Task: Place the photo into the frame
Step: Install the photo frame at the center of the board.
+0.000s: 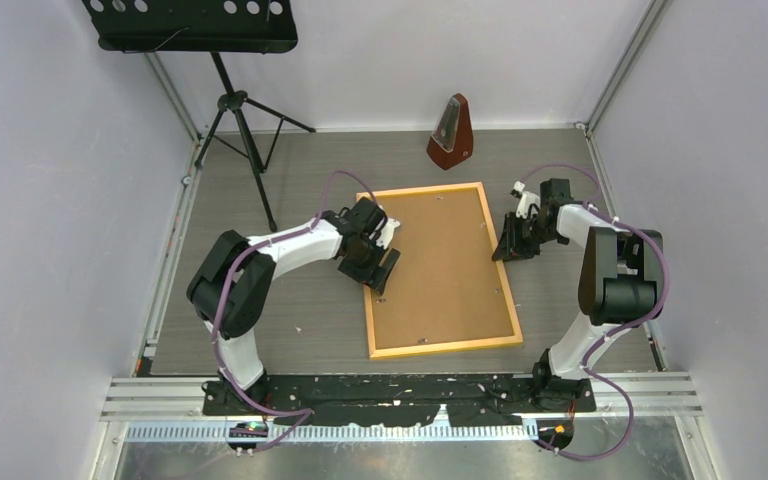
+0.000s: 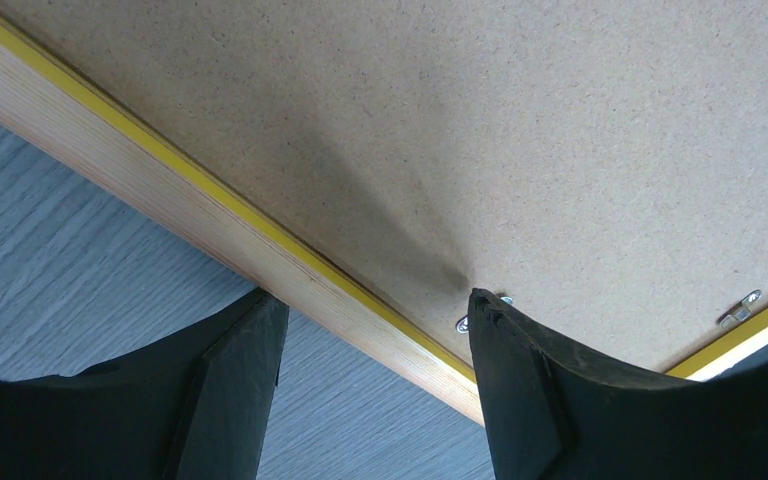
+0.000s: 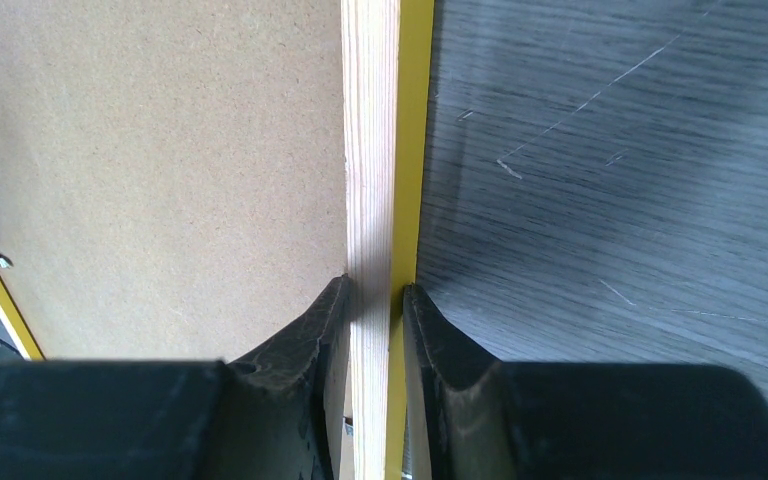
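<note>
Frame (image 1: 446, 347): likely light, stiff; hold by edge strips. Right pincer (image 3: 375, 290) clamps right strip; left pincer (image 2: 372, 298) gapes astride left strip, gripping nothing.

Grey wood-grain table (image 1: 260, 330), scuffed, enclosed by pale walls (image 1: 50, 200). Black music stand (image 1: 232, 101) on tripod at far left corner; dark red-brown pyramid metronome (image 1: 451, 132) upright near the far edge, well apart from the stand. Brown fibreboard backing sheet (image 1: 440, 270) lies flat mid-table, speckled surface up, with small metal tabs (image 2: 740, 308) at its edge.
</note>
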You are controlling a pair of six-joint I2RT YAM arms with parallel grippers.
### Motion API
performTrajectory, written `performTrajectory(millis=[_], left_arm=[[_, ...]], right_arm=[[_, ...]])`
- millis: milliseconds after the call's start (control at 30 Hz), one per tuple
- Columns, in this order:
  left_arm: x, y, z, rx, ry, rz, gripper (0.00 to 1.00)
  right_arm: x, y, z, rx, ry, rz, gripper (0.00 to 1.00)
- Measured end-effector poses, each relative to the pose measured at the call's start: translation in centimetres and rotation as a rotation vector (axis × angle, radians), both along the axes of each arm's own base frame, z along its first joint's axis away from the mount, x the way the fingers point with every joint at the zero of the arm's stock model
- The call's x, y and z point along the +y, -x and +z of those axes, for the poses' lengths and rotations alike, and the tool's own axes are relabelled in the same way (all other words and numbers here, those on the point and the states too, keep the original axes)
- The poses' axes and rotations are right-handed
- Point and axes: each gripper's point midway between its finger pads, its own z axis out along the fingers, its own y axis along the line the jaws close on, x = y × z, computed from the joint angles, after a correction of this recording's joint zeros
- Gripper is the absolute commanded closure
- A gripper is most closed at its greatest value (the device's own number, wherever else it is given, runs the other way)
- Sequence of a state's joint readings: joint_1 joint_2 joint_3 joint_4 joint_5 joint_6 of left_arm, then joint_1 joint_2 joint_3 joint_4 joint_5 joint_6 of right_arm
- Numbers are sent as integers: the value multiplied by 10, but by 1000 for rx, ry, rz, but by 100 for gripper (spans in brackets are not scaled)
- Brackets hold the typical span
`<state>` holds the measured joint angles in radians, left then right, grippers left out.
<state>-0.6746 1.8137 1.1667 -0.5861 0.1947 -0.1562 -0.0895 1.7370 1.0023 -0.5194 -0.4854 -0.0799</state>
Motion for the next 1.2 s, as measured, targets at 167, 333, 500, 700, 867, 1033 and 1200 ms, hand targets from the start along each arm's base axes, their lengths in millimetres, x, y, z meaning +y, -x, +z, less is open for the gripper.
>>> performTrajectory(millis=[167, 333, 500, 700, 867, 1033, 1200], left_arm=[[-1, 1, -1, -7, -10, -6, 32], [-1, 1, -2, -21, -30, -13, 33], [-1, 1, -3, -29, -47, -16, 32], [-2, 2, -4, -38, -60, -22, 29], [-4, 4, -4, -43, -67, -28, 28], [-5, 5, -4, -46, -71, -29, 29], [-5, 5, -4, -46, -71, -30, 28]], right_arm=[[0, 0, 0, 0, 0, 0, 94], [-1, 0, 0, -1, -1, -4, 94], [-2, -1, 0, -2, -1, -6, 94], [-3, -1, 0, -3, -4, -9, 94], [-3, -1, 0, -3, -5, -8, 94], [-3, -1, 0, -4, -5, -8, 94], [-3, -1, 0, -4, -5, -8, 94]])
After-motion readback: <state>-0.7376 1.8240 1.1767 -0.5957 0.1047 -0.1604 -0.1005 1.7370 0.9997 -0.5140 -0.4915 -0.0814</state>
